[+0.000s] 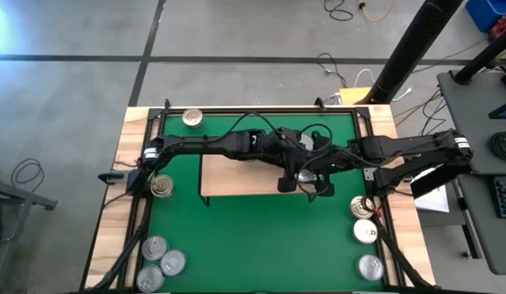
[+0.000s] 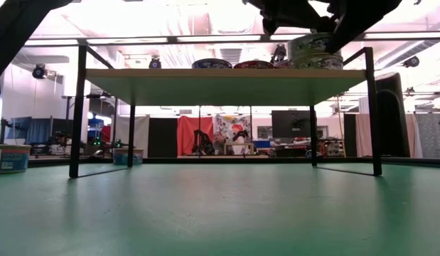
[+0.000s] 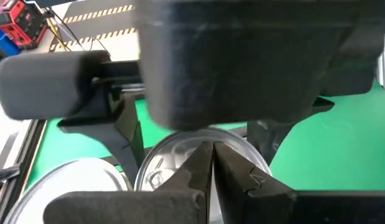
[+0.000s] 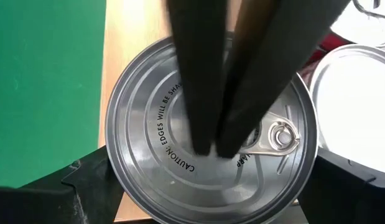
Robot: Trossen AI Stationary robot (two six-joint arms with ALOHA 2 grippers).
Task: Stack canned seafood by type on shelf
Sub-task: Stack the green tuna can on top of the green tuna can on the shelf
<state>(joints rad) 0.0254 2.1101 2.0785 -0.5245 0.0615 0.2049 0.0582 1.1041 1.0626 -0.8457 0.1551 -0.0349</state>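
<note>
Now, over on the left of the green mat (image 1: 253, 237), one gold tin (image 1: 192, 118) sits at the far edge, another gold tin (image 1: 162, 186) lies just beside the left arm's base, and three silver tins (image 1: 161, 265) cluster at the near corner. The left arm stretches flat across toward the middle, its left tool (image 1: 286, 181) clenched tight with nothing between the fingers, the tips hovering above the lid of a silver tin (image 4: 211, 134) on the shelf (image 1: 240, 174). That tin shows a ringed lid, a pull tab and caution lettering. In the low view it tops a short stack (image 2: 316, 52) at the shelf's right end, with flatter tins (image 2: 234, 64) alongside. The right arm reaches in from the right, crossing close over the left; its right tool (image 1: 322, 189) stands wide, fingers either side of the same tin. Right of the shelf, more tins (image 1: 365, 230) line the counter (image 1: 114, 204) edge.
</note>
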